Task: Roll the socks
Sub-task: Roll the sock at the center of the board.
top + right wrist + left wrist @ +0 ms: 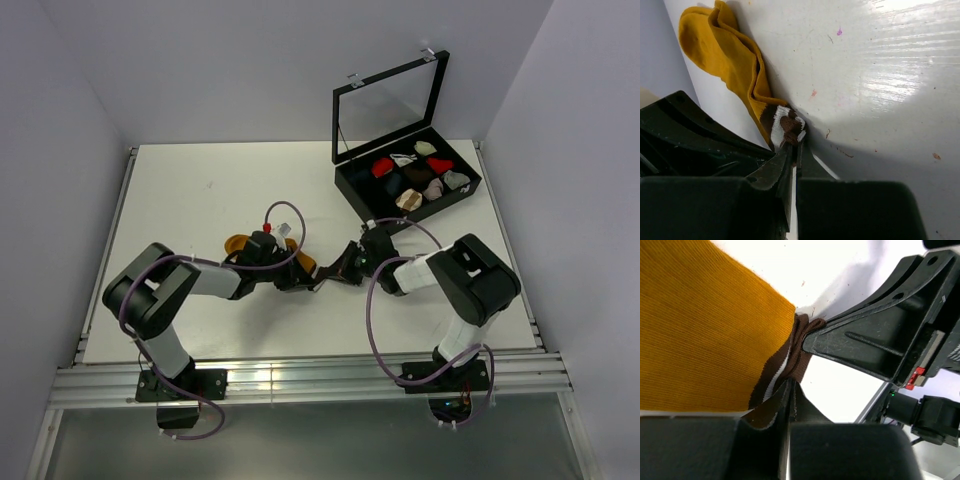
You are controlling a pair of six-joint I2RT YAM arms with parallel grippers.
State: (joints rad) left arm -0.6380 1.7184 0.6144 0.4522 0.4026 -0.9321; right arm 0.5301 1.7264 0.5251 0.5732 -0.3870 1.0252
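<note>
A mustard-orange sock (705, 330) with a dark brown, white-striped cuff (787, 357) lies at the table's middle, mostly hidden under the arms in the top view (238, 243). My left gripper (791, 385) is shut, its tips pinching one edge of the cuff. In the top view it sits at the sock's right end (292, 278). My right gripper (797, 142) is shut on the bunched cuff (789, 125), facing the left one (335, 278). The sock's body (722, 50) trails away folded behind the cuff. Only this one sock shows outside the box.
A black box (352, 190) with its glass lid (390, 105) raised stands at the back right, holding several small sock bundles (415, 172). The right gripper's black finger (875, 340) fills the right of the left wrist view. White walls enclose the table on three sides.
</note>
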